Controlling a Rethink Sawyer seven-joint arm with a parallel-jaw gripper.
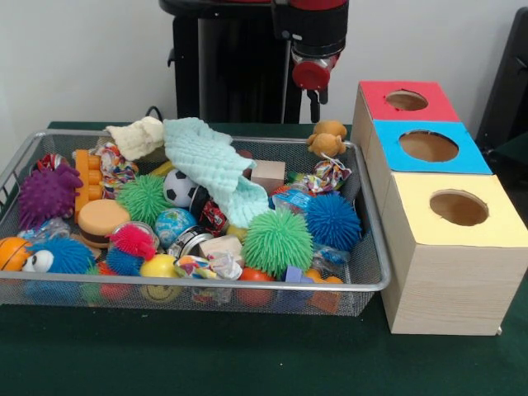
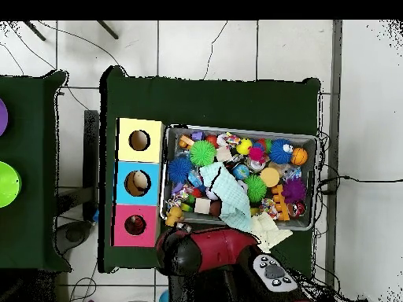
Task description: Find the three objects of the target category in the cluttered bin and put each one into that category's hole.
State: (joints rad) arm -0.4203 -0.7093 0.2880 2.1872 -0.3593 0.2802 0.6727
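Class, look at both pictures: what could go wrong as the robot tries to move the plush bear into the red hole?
The tan-orange plush bear perches on the silver wire-mesh tray's far rim, so a nudge from the hand might tip it outside.

The pale green knitted cloth drapes over toys and may hide other plush animals.

The red-panelled round hole adjoins the blue-panelled hole, so a misaimed drop could mis-sort.

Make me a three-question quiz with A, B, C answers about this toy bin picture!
1. Where is the tan bear? A) at the bin's far corner, nearest the red hole B) on the robot's arm C) on the floor
2. How many box holes are there? A) two B) three C) five
3. The pale green cloth is: A) folded flat B) draped over toys C) hanging outside the bin
Answers: 1A, it sits at the rim there; 2B, red hole, blue hole, yellow hole; 3B, it sprawls across the pile.
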